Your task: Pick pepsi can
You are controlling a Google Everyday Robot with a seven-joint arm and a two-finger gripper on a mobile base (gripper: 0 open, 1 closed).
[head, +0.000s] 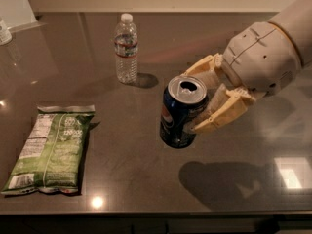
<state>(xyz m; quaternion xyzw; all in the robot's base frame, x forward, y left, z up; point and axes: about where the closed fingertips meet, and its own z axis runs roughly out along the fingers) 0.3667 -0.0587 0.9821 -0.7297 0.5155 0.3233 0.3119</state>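
Since the tan two-finger gripper (191,101) pinches the dark blue metal pepsi can (174,116) between its fingers, seemingly clear of the dark glossy tabletop (122,147) below, pick looks nearly done, lift-away left.

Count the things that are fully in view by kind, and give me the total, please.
pepsi can: 1, held in the gripper at the right
water bottle: 1, upright at the back
snack bag: 1, green, lying flat at the left
Total: 3
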